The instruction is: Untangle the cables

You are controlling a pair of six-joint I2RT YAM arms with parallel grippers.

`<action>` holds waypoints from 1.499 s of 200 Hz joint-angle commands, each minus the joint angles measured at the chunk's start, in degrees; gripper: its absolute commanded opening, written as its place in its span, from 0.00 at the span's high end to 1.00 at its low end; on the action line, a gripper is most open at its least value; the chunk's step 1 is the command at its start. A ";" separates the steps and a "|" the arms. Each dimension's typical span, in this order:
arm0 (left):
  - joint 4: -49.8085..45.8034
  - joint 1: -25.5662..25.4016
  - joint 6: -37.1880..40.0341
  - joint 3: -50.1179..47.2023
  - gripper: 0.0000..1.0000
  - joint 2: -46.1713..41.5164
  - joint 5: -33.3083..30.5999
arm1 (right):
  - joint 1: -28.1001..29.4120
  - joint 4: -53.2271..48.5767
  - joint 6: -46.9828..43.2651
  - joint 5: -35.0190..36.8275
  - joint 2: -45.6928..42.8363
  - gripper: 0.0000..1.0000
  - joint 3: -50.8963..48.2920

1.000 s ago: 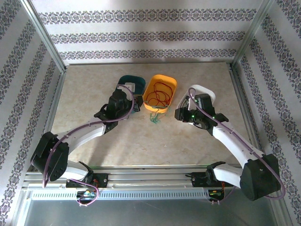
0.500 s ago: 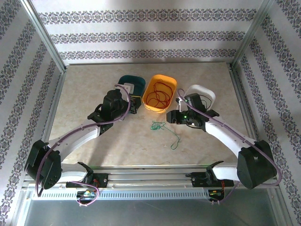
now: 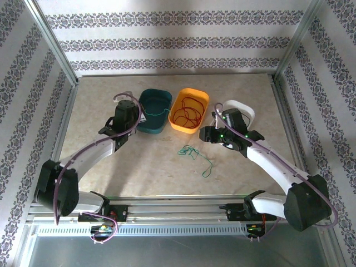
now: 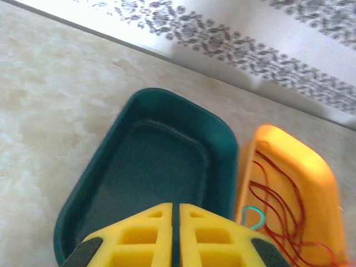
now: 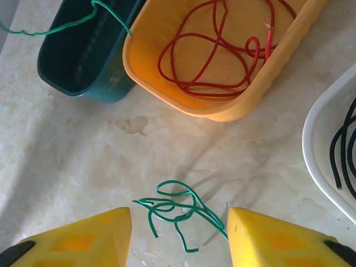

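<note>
A green cable [image 3: 192, 151] lies tangled on the table in front of the orange tray [image 3: 199, 97], its tail trailing toward the near right. My right gripper [image 5: 178, 219] hovers open over this tangle [image 5: 178, 207], one finger [image 5: 83, 239] on each side, not touching it. Another green strand [image 5: 67, 23] arcs over the teal tray [image 5: 72, 61] from the orange tray's rim toward my left gripper [image 4: 175, 208], which is shut; a green loop [image 4: 253, 217] shows beside its right finger. A red cable [image 5: 217, 55] is coiled in the orange tray. A black cable [image 5: 342, 150] lies in the white tray [image 5: 317, 139].
Three trays stand side by side mid-table: teal [image 3: 156, 97], orange, white [image 3: 245, 107]. The teal tray's floor [image 4: 150, 172] is bare. Patterned walls with metal posts close in the table on three sides. Marbled tabletop [image 3: 156, 167] stretches in front of the trays.
My left gripper drew back to the left, away from the trays. The green tangle dropped and spread on the table toward the near right. My right gripper's jaws widened slightly.
</note>
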 commanded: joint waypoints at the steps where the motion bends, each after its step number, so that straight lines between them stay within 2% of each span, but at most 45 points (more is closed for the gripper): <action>1: 6.68 1.14 -1.57 4.30 1.00 4.09 -5.13 | -0.05 -0.95 -0.58 0.64 -1.37 0.51 0.83; 29: 13.53 3.76 -8.78 3.03 1.00 6.45 -4.32 | 0.15 -1.88 -0.80 1.34 -2.33 0.52 0.10; 54: 26.80 4.68 -15.46 -2.08 1.00 7.74 -2.89 | 0.31 -1.90 -0.87 1.01 -1.88 0.52 -0.23; 88: 42.31 6.19 -23.13 -5.24 1.00 12.37 3.34 | 1.12 -2.07 -1.22 1.78 -0.73 0.52 0.29; 108: 41.06 6.19 -27.84 -5.44 1.00 14.35 2.07 | 1.46 -2.37 -1.57 2.11 -0.33 0.52 0.73; 149: 33.68 4.76 -33.83 -6.86 1.00 14.27 -6.15 | 1.48 -2.84 -1.91 3.44 -0.68 0.52 0.49; 177: 29.01 3.87 -37.53 -5.56 1.00 14.58 -7.71 | 1.53 -3.02 -1.84 3.55 -0.77 0.52 0.48; 195: 24.65 3.16 -41.09 -4.03 0.96 15.17 -8.20 | 1.56 -3.39 -1.93 3.45 -0.72 0.52 0.95; 226: 19.98 1.14 -46.06 -1.93 0.71 16.27 -10.15 | 1.56 -4.66 -2.69 3.54 -0.68 0.52 2.10; 255: 16.45 -0.45 -46.51 1.69 0.32 17.12 -10.37 | 1.56 -5.69 -3.22 3.29 -0.59 0.52 2.84; 283: 15.36 -1.35 -44.70 3.91 0.11 16.35 -9.11 | 2.08 -6.45 -3.60 3.19 -0.63 0.52 3.17; 300: 14.28 -1.93 -42.07 4.84 0.03 14.82 -7.55 | 2.42 -7.05 -4.02 3.59 -0.51 0.52 3.20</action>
